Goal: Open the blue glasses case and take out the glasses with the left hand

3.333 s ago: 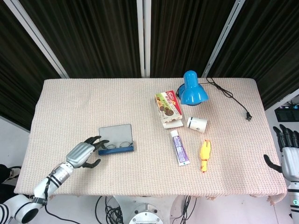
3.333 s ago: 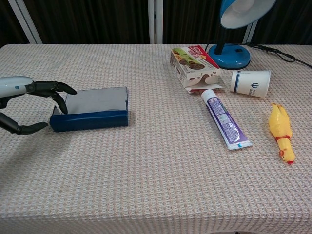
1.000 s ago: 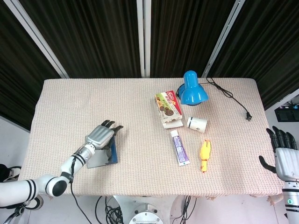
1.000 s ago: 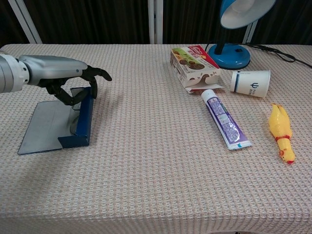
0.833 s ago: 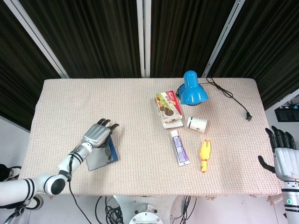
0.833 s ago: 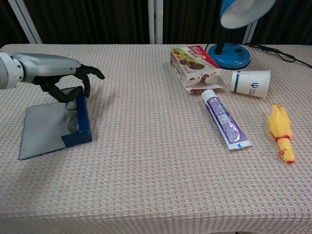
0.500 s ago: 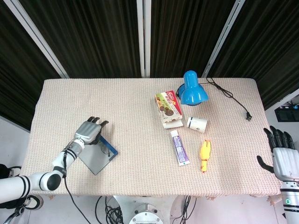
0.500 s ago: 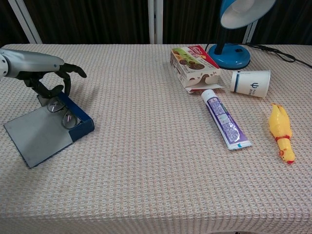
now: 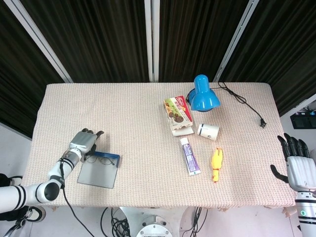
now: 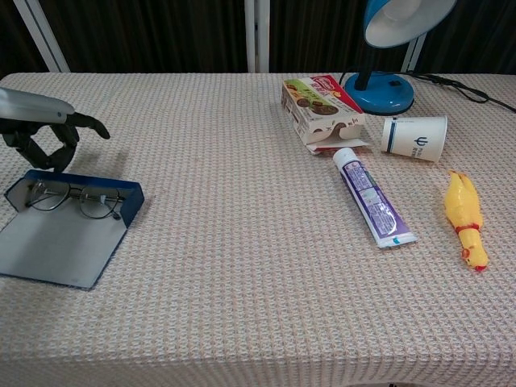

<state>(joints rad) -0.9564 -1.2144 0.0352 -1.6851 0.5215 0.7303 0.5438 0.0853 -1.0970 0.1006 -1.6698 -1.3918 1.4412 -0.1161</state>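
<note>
The blue glasses case [image 10: 127,201] lies open at the table's front left, its grey lid [image 10: 56,246] flat toward the near edge. The glasses [image 10: 76,196] lie in the blue tray, also seen from the head view as glasses [image 9: 99,158] in the case [image 9: 98,170]. My left hand [image 10: 44,133] is at the tray's far left end, fingers partly curled down toward its rim, index finger pointing right, the rim pinched between thumb and finger. In the head view, the left hand [image 9: 84,141] sits just beyond the case. My right hand [image 9: 296,165] hangs off the table's right edge, fingers spread.
A toothpaste tube [image 10: 372,196], yellow rubber chicken [image 10: 466,219], paper cup [image 10: 414,137], snack box [image 10: 322,109] and blue desk lamp [image 9: 203,95] with its cord [image 9: 247,106] occupy the right half. The cloth-covered table [image 10: 242,266] shows bare weave between the case and the tube.
The open case has swung round and slid left, ending with its lid flat toward the front. My left hand moved left and back with it. The right hand barely shifted.
</note>
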